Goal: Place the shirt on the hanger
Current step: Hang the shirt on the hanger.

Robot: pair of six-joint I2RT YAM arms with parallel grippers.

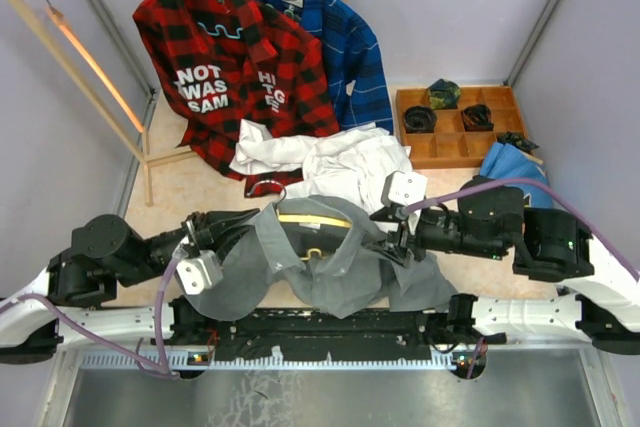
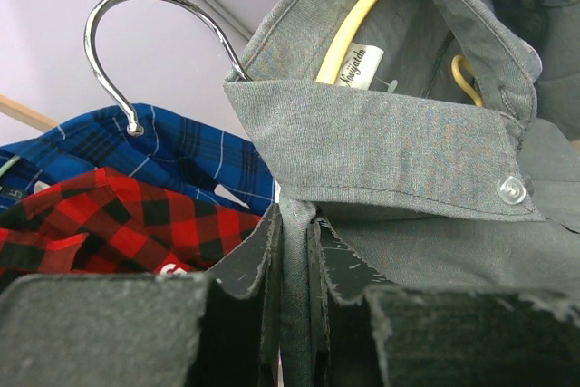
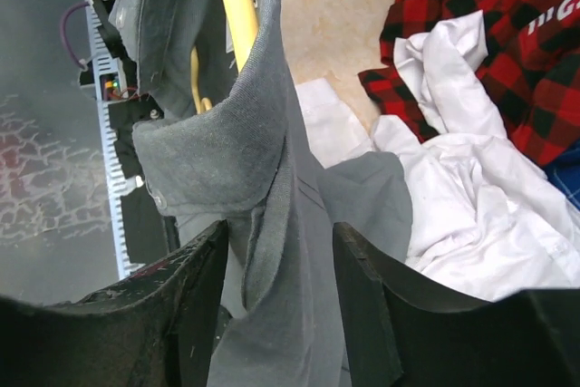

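Shirt (image 1: 330,272): grey, collared, spread between both grippers.
Hanger (image 1: 315,219): pale yellow, lodged inside collar.
Left gripper (image 2: 292,242): clamped on shirt.
Right gripper (image 3: 281,242): parted around shirt's shoulder.
Collar label (image 2: 364,67): script illegible.

The grey shirt (image 1: 330,272) fills the near middle of the table (image 1: 165,192), between the 2 grippers. Cloth fills the thin gap in the left gripper (image 1: 250,219), so nothing else fits there. The right gripper (image 1: 388,232) has its fingers apart, with a fold of shirt between them. The yellow hanger (image 1: 312,218) takes up the room inside the collar. Behind, the white shirt (image 1: 335,162) and red shirt (image 1: 230,77) block the way. The wooden tray (image 1: 460,152) blocks the back right. Bare table on the left, near the wooden rack (image 1: 80,57), leaves room.
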